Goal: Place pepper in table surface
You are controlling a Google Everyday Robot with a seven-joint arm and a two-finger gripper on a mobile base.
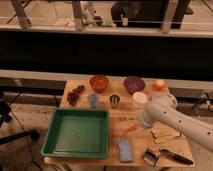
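Note:
The pepper (130, 128), small, slim and red-orange, shows against the light wooden table surface (134, 140), just right of the green tray. My white arm reaches in from the lower right. The gripper (129, 119) sits at its left end, at the pepper. I cannot make out whether it touches or holds the pepper.
A green tray (50, 142) fills the table's left front. Along the back stand dark red grapes (76, 94), a red bowl (99, 82), a purple bowl (134, 85) and an orange fruit (159, 85). A blue cup (93, 100), metal cup (115, 101), white cup (140, 100), blue packet (125, 149) and black-handled tool (162, 156) lie nearer.

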